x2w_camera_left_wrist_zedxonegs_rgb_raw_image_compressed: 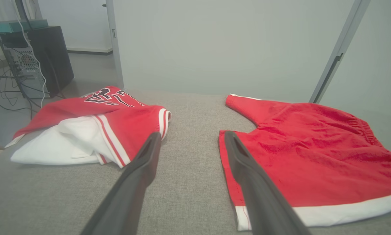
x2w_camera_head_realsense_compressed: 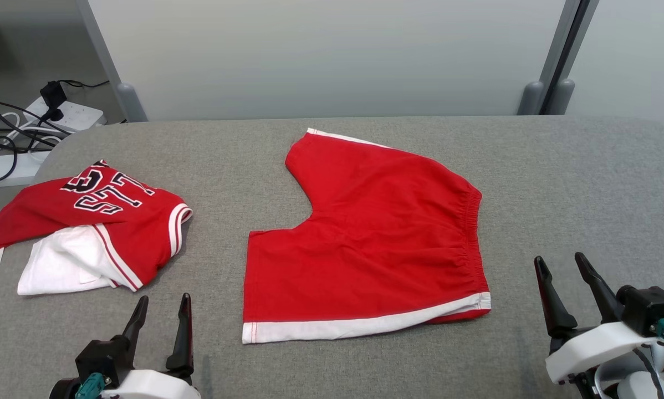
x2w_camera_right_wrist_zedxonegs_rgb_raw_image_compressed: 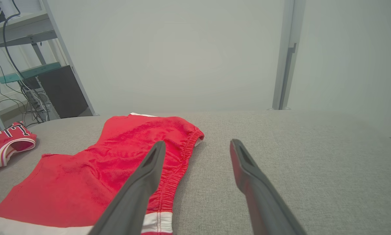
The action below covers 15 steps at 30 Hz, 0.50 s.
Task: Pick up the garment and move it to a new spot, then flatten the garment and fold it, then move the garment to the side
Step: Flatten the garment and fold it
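Left hand (x2w_camera_head_realsense_compressed: 164, 299) and right hand (x2w_camera_head_realsense_compressed: 558, 257) both spread, empty. The shorts (x2w_camera_head_realsense_compressed: 376, 238) lie flat between them. Probably best: each pinches its nearest corner through both layers, lifting evenly to avoid bunching.

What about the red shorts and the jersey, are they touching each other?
Apart. The head view shows a strip of bare grey table between the red shorts and the jersey; the left wrist view shows the same gap.
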Tool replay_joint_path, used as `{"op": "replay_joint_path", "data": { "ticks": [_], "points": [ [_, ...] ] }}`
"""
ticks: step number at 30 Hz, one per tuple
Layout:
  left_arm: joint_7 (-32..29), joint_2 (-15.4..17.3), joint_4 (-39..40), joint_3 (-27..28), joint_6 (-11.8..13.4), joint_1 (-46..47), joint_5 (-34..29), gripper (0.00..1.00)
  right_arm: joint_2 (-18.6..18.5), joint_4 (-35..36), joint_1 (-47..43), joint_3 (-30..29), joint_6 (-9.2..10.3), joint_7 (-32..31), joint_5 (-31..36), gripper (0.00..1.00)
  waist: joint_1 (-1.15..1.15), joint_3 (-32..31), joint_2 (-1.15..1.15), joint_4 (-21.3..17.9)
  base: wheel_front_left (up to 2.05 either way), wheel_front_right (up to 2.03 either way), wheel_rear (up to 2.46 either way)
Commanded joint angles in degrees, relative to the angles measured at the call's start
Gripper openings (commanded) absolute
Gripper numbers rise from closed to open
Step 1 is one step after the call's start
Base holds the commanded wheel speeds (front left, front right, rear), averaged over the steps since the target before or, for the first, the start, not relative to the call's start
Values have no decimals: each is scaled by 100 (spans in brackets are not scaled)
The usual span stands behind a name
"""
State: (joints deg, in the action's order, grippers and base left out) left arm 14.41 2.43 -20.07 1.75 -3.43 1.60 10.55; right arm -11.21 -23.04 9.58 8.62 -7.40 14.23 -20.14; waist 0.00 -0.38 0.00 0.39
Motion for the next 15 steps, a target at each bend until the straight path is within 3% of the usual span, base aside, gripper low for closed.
{"op": "replay_joint_path", "data": {
  "ticks": [1, 15],
  "points": [
    [59, 45, 184, 139, 75, 81, -63, 100, -35, 177, 2, 40, -9, 76, 74, 100, 0, -4, 0, 6, 0, 0, 0],
    [59, 45, 325, -7, 222, -134, -125, 100, 229, 311, -318, -118, -9, 76, 489, 100, 0, -11, 0, -22, 0, 0, 0]
  ]
}}
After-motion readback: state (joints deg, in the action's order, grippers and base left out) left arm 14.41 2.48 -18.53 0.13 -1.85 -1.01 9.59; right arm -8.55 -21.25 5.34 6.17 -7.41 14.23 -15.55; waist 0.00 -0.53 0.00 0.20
